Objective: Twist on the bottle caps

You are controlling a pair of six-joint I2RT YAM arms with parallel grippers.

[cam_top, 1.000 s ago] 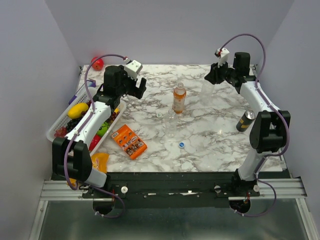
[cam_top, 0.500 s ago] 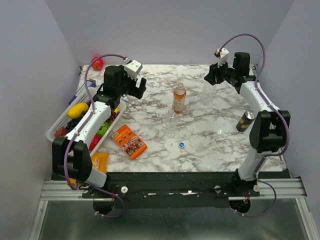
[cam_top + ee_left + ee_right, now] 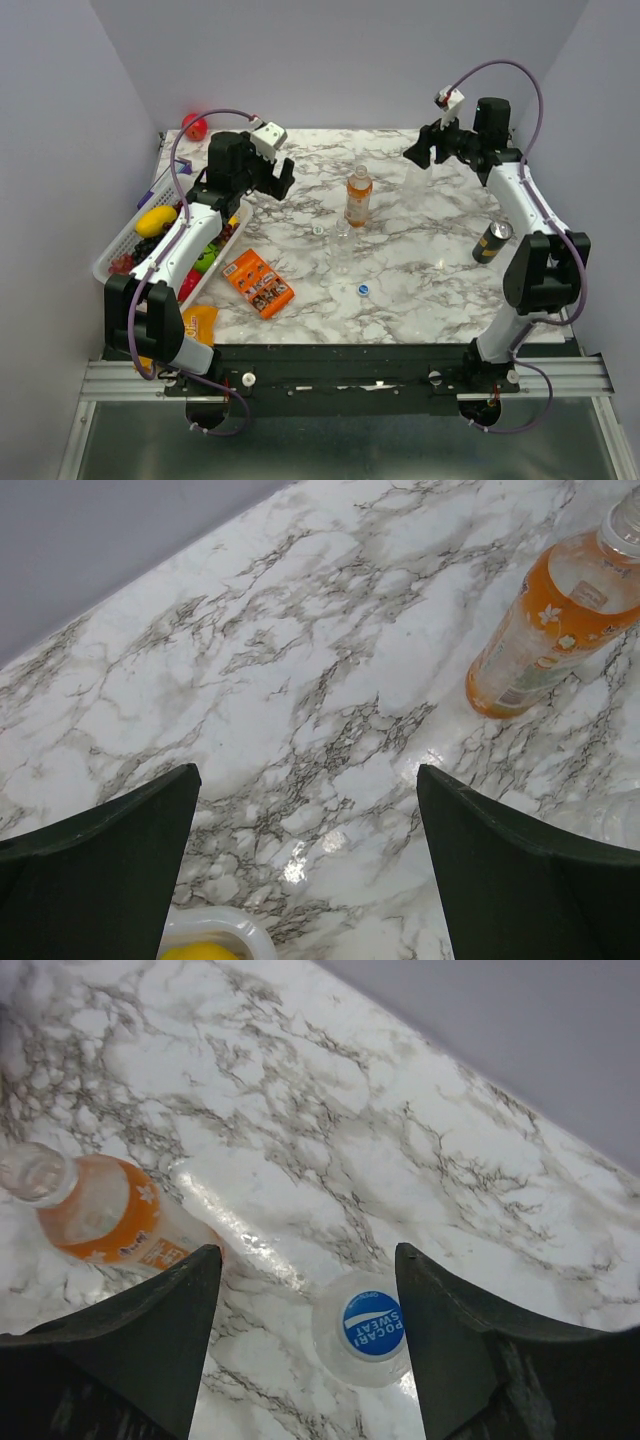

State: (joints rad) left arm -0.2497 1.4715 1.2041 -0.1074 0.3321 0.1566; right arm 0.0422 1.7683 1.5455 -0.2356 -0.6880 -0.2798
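Note:
A clear bottle [image 3: 365,1345] stands at the back right with a blue cap [image 3: 372,1324] on its neck. My right gripper [image 3: 308,1252] hovers above it, open, with one jaw on each side and nothing touching. From above, that bottle [image 3: 414,180] is just below the right gripper [image 3: 412,158]. The orange bottle [image 3: 359,196] stands mid-table, and a second clear bottle [image 3: 342,250] is in front of it. A loose blue cap [image 3: 363,290] and a whitish cap [image 3: 318,230] lie on the marble. My left gripper [image 3: 308,772] is open and empty, left of the orange bottle [image 3: 550,620].
A dark drink can [image 3: 492,241] stands by the right arm. A white basket [image 3: 108,262] of fruit lines the left edge, its rim [image 3: 215,925] under the left gripper. An orange packet [image 3: 258,283] lies front left. A red ball [image 3: 195,127] sits in the back left corner.
My right gripper has opened off the capped clear bottle and lifted a little up and back. The left arm has stayed where it was.

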